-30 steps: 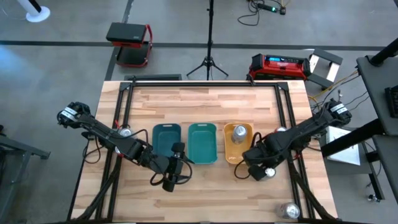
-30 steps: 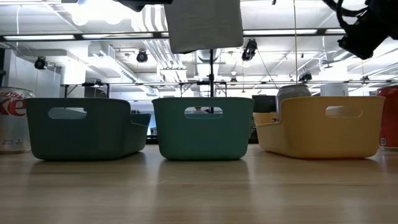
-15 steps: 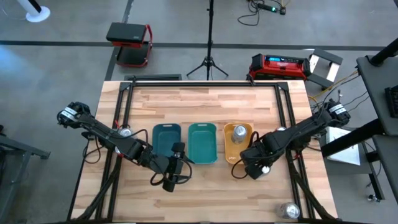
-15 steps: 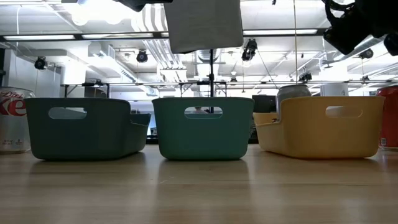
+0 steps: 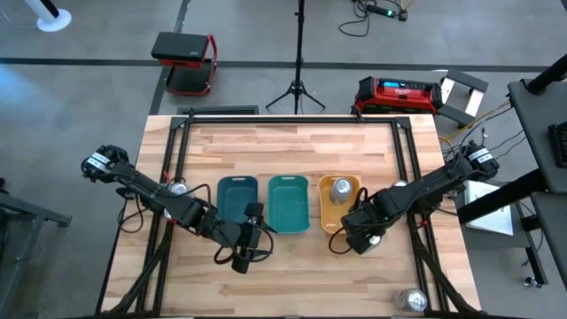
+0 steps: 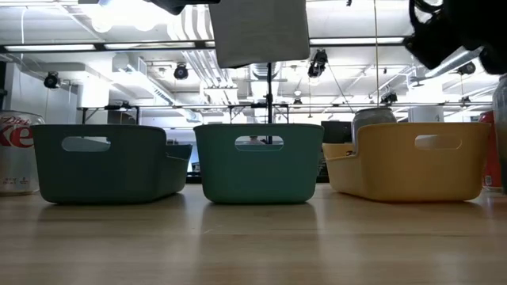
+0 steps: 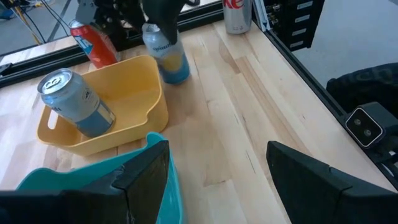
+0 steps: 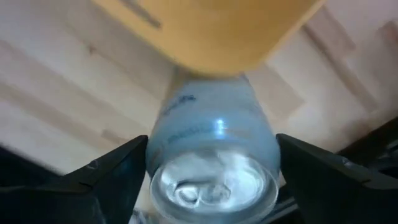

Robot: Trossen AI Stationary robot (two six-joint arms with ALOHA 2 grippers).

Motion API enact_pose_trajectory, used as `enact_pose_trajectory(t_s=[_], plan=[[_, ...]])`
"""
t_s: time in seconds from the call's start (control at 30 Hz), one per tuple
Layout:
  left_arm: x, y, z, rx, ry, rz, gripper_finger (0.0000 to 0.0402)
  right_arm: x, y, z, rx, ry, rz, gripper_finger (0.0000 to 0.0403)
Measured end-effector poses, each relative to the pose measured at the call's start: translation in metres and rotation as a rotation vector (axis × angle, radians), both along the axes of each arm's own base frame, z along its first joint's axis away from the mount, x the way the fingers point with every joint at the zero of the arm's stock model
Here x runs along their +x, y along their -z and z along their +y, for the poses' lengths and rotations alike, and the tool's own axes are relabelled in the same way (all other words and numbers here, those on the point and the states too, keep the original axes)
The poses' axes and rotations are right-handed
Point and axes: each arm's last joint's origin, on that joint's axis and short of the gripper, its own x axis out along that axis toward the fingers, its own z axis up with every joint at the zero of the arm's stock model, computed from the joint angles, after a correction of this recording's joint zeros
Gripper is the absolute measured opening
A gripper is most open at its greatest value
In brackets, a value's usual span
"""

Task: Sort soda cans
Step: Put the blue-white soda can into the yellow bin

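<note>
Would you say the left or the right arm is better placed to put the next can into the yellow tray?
The right. Its claw already grips a silver can beside the yellow tray. The left claw waits open near the dark teal tray, holding nothing.

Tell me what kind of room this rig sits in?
Probably a robotics lab or workshop: bare concrete floor, a tripod stand behind the wooden table, a red tool case beside it, and exposed ceiling ducts with strip lights.

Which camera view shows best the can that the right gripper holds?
The right wrist view: the held can fills it, between the fingers. Left wrist view shows it farther off; high view only its top; low view, an edge.
</note>
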Motion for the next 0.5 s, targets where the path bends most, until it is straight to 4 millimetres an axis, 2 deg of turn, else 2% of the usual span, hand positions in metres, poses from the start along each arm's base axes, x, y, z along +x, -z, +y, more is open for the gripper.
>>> enact_pose_trajectory(t_s=[0.17,0.5], plan=[[0.000,0.000,0.000,0.002,0.000,0.003,0.0254,-0.001,0.000,-0.001,-0.014,-0.003,0.001,0.0361],[-0.001,0.002,0.000,0.002,-0.004,0.018,0.0254,0.000,-0.009,0.009,-0.072,-0.065,-0.070,0.0363]])
